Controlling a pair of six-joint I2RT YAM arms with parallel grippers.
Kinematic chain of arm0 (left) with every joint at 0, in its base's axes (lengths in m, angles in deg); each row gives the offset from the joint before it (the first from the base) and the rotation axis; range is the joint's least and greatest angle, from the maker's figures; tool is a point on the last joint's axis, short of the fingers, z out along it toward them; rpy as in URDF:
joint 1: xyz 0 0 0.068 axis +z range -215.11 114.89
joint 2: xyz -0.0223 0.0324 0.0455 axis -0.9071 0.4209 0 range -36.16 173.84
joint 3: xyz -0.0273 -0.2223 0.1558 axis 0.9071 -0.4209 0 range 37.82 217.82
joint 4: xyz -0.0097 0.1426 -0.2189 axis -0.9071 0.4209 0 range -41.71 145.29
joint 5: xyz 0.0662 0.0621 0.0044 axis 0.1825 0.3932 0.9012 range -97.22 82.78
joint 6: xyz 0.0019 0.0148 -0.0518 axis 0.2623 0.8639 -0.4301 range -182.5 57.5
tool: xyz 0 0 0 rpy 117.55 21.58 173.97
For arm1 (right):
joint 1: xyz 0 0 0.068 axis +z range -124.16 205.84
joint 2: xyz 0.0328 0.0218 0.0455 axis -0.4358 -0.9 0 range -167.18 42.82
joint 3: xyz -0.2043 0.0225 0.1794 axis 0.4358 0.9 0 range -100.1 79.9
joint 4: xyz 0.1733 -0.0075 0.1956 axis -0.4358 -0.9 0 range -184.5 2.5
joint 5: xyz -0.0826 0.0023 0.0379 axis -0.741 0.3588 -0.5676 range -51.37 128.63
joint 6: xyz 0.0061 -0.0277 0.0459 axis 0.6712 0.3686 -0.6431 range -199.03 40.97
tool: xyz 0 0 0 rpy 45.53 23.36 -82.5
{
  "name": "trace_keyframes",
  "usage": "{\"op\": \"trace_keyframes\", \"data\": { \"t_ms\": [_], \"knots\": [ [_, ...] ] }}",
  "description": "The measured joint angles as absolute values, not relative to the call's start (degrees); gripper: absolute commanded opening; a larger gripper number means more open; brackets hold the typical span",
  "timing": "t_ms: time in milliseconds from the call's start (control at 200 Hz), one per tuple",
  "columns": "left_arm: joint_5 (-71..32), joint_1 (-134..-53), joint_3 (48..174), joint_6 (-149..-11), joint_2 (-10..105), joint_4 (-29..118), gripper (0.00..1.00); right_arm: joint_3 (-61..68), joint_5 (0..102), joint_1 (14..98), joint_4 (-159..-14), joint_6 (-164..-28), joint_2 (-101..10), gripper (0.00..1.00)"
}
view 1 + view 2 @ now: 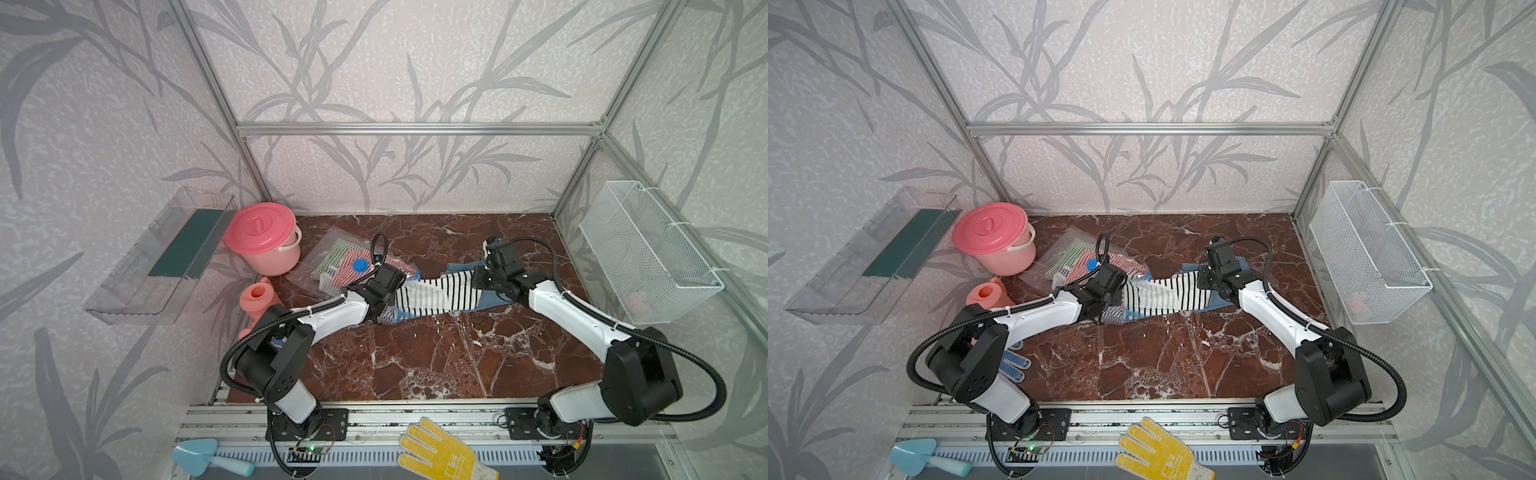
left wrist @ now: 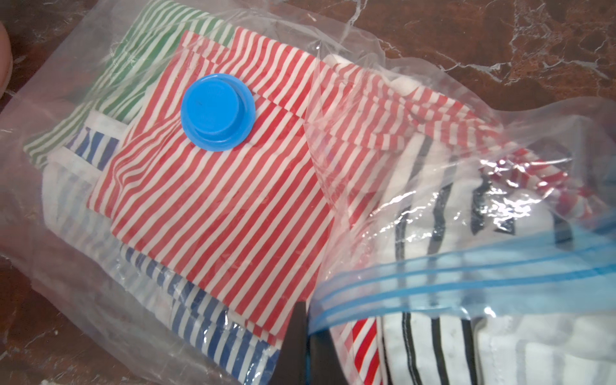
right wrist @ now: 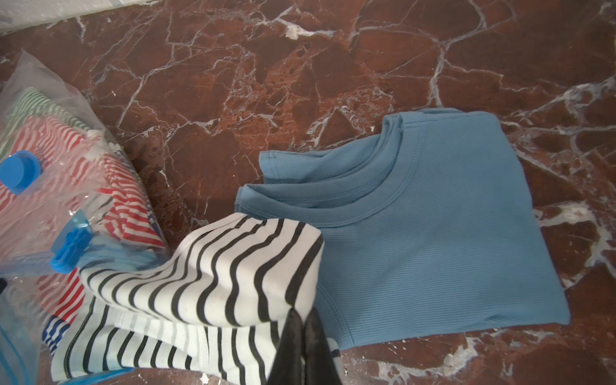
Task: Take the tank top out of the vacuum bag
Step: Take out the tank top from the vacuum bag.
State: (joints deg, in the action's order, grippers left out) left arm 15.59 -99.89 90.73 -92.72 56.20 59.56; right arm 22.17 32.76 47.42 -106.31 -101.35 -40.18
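Pinching the blue zip strip (image 2: 466, 276) of the large clear plastic vacuum bag (image 2: 60, 86) is the left gripper (image 2: 304, 320); the right gripper (image 3: 301, 318) clamps the black-and-white striped tank top (image 3: 213, 266), half outside the bag.

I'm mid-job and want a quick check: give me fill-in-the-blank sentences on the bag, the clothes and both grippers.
1. The round valve cap is ____.
2. The right gripper is shut on the ____-and-white striped tank top.
3. The left gripper pinches the ____ at its zip strip.
4. The plain blue top lies ____ the vacuum bag, on the table.
Missing words: blue; black; vacuum bag; outside.
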Motion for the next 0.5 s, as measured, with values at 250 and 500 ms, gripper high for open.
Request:
{"op": "trace_keyframes", "data": {
  "t_ms": [250, 500],
  "knots": [
    [16.0, -99.8, 90.9, -92.7, 56.2, 60.1, 0.00, 18.1, 30.4, 46.1, -108.8, -99.3, -43.6, 0.00],
    [16.3, -99.5, 90.9, -92.8, 56.2, 60.4, 0.00, 14.5, 26.6, 45.6, -111.9, -97.8, -43.8, 0.00]
  ]
}}
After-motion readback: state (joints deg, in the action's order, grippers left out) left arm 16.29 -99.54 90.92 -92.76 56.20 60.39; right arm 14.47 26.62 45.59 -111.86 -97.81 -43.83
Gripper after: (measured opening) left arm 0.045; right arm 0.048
